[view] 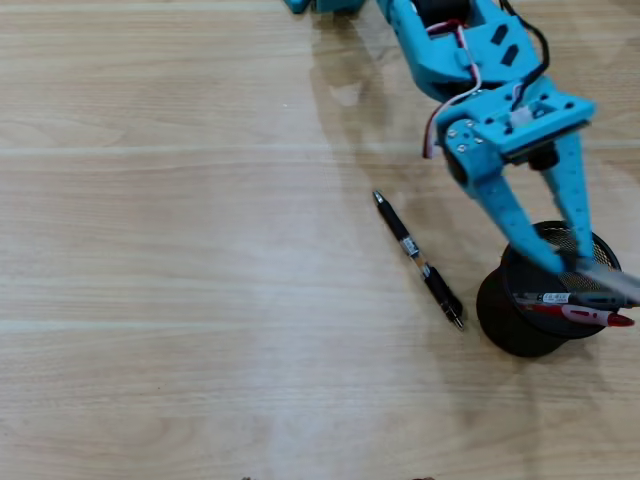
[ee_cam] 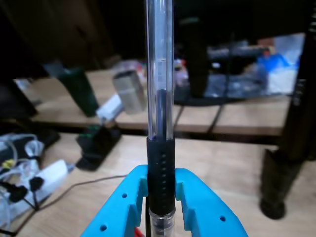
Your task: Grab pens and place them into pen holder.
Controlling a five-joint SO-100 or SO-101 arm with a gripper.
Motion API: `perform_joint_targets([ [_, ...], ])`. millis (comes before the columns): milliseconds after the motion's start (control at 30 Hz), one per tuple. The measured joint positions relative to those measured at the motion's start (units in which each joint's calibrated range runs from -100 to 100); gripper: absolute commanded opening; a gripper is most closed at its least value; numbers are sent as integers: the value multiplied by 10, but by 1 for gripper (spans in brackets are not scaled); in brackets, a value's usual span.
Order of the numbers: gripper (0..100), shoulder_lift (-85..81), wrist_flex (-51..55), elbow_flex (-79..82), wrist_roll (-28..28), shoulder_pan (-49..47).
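My blue gripper (view: 570, 262) hangs over the black mesh pen holder (view: 505, 310) at the right edge of the overhead view. In the wrist view the gripper (ee_cam: 161, 197) is shut on a clear pen (ee_cam: 160, 98), gripping its dark rubber section, and the pen points straight up the picture. From overhead that pen shows as a grey blur (view: 612, 282) beside the fingertips. A red pen (view: 592, 317) and a clear pen with a black end (view: 572, 298) stick out of the holder toward the right. A black pen (view: 418, 258) lies slanted on the table, left of the holder.
The table is light wood (view: 200, 250). The arm's blue links (view: 450, 50) come in from the top. Behind the pen the wrist view shows blurred desks with cables (ee_cam: 29, 182) and clutter.
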Motion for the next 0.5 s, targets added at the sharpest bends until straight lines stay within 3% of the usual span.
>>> perform_joint_targets([
  [133, 2, 24, -86, 67, -11, -29],
  [500, 2, 30, -99, 175, -13, -34],
])
